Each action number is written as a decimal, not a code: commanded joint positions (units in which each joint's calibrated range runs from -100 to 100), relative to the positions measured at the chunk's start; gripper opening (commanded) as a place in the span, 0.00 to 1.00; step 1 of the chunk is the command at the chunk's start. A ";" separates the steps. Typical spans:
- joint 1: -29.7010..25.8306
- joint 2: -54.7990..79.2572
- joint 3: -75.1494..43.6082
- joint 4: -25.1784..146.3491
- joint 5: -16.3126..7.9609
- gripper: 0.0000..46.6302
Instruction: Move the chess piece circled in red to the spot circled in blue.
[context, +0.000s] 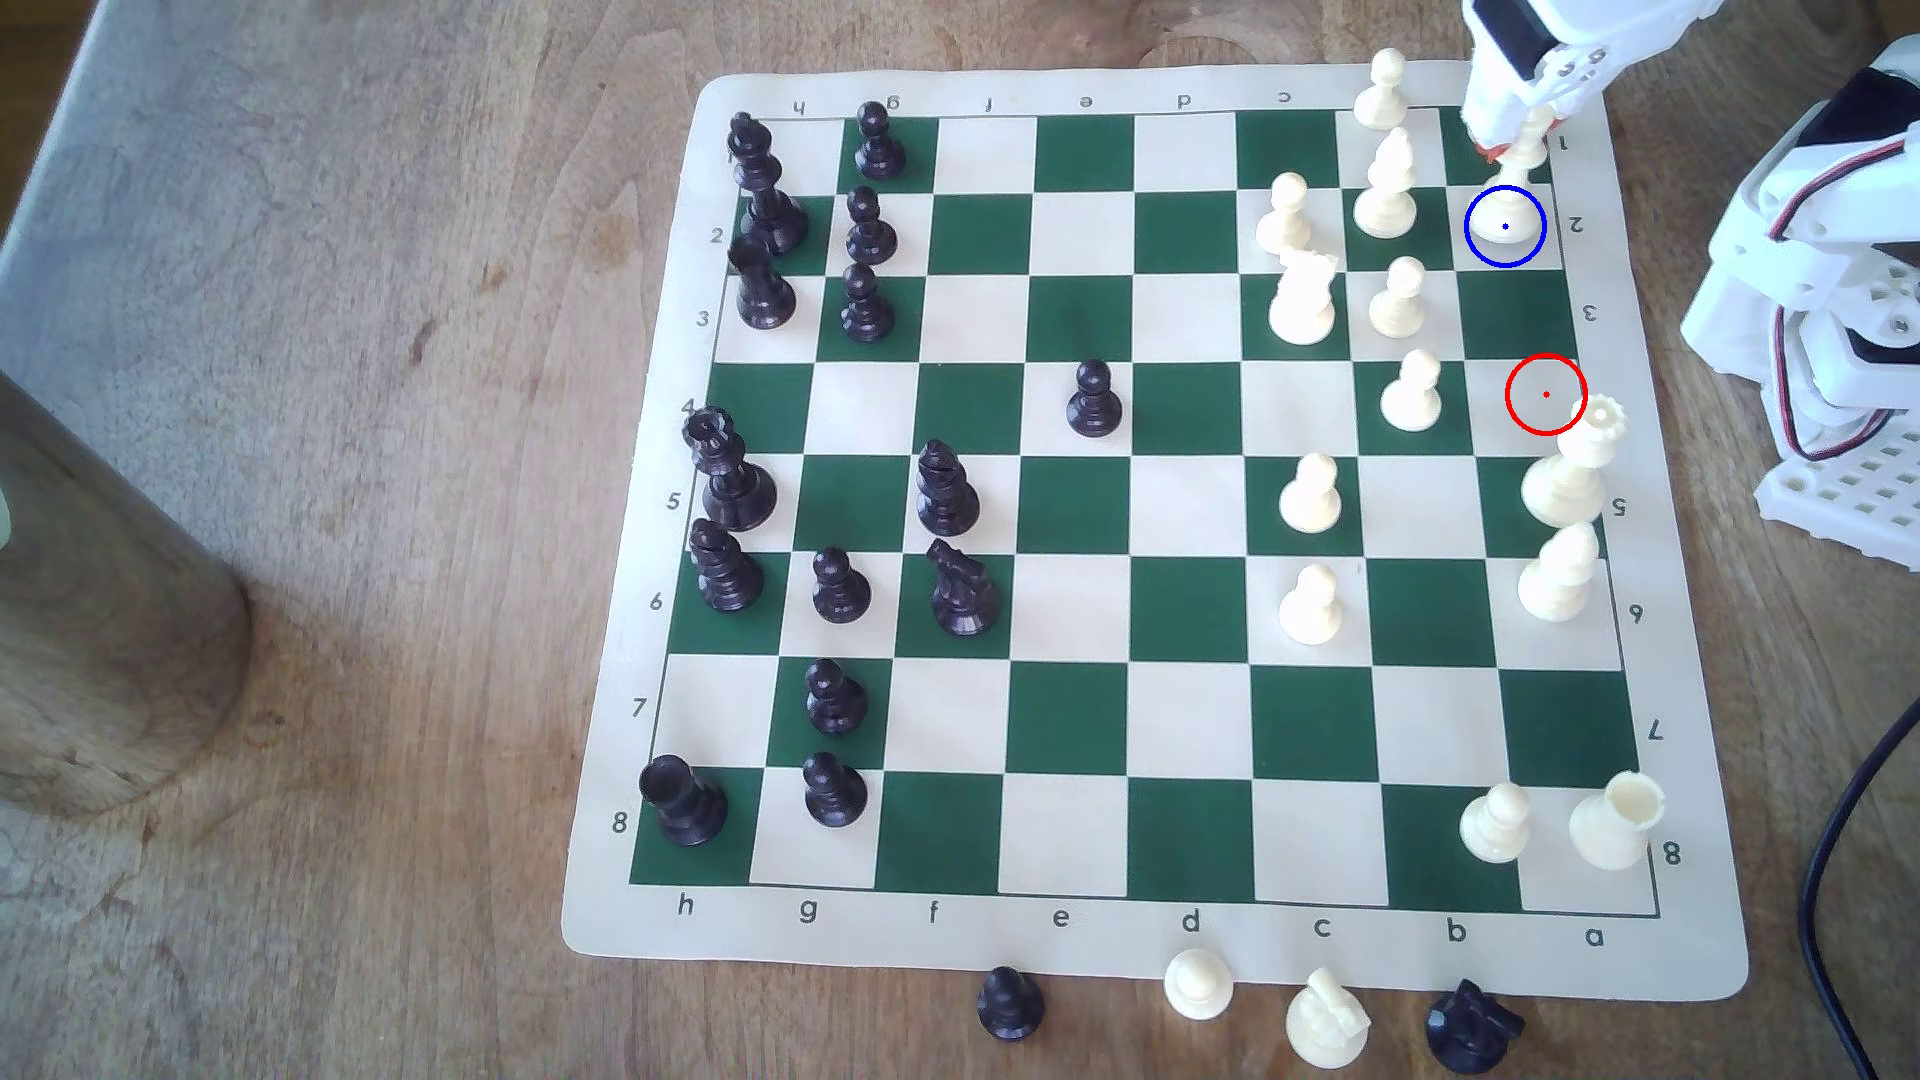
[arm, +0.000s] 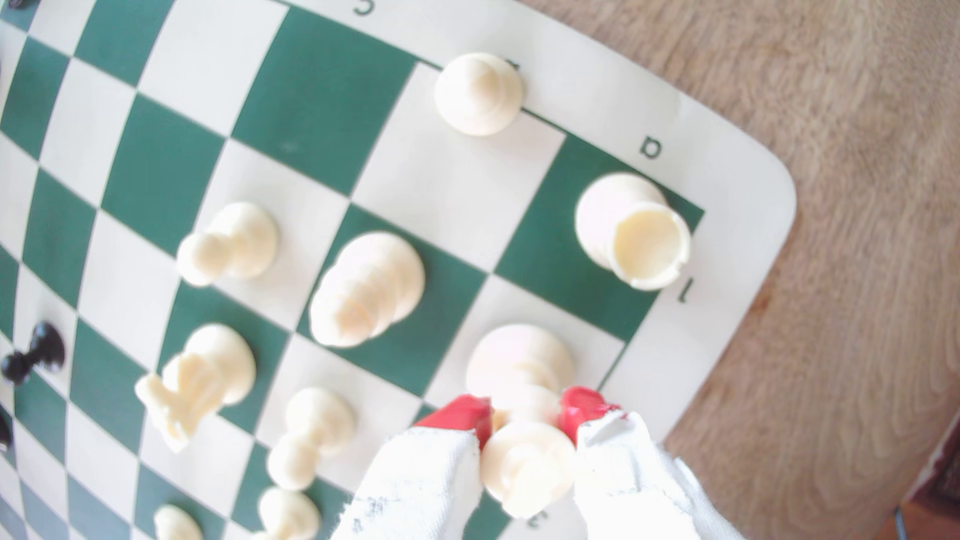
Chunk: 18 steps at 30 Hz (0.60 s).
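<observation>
Exterior view, left to right. A dull cylinder is standing at the far left edge on the wooden table. The chess mat is lying flat, with dark pieces occupying its left columns and a lone dark pawn standing near the centre. Cream pieces are occupying the right columns.

At the upper right of the frame, the gripper is reaching down from the top edge and pinching the cream king by its upper body. The king's round base is showing inside the blue ring, over the blue-ringed square. Whether the base is bearing on the mat cannot be told.

Below, at the right edge, the red-ringed square is lying bare, with the cream queen standing just beside it.

Wrist view: the red fingertips are pressing on both sides of the king; the gripper is closed on its neck. A cream rook is standing on the adjacent green corner square.
</observation>
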 joint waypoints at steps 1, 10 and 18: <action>0.14 0.18 -0.03 -0.55 0.34 0.01; 0.07 0.27 0.70 -0.14 1.81 0.31; 0.22 -1.26 0.33 3.38 3.13 0.58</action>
